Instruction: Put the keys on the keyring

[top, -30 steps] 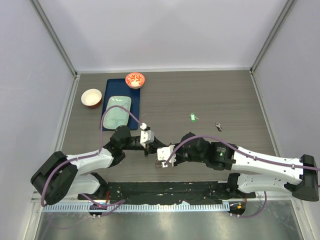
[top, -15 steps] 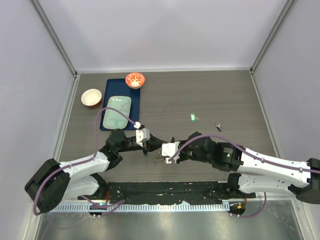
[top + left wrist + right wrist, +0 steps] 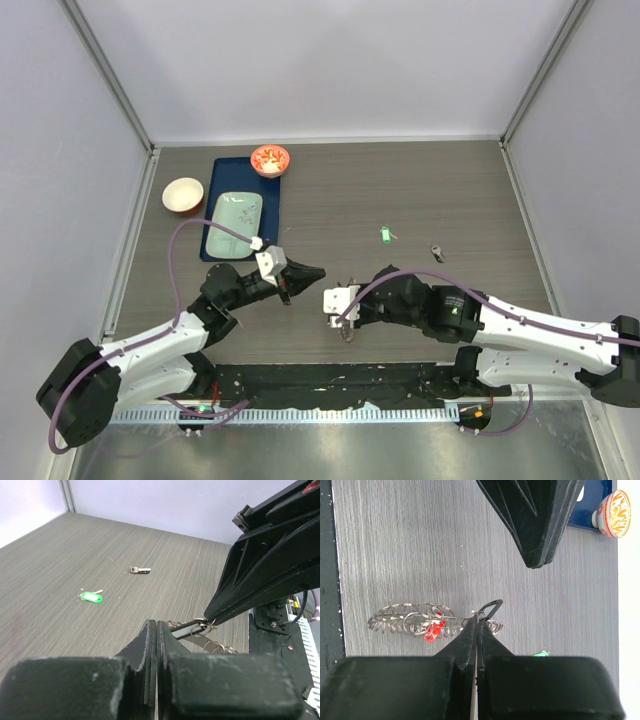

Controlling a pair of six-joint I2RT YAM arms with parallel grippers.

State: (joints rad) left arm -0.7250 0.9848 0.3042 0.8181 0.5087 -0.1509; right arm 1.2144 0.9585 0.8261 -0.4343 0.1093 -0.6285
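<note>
Now: right claw pinched shut on keyring between the arms (red key looks threaded). Left claw shut, empty. Keep the ring steady; green key lies well apart.

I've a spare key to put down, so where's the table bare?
Bare wood runs along the far edge right of the patterned bowl, and right of the dark key. Crowded: the near middle, where the left gripper and right gripper sit by the keyring, and the blue tray corner.
</note>
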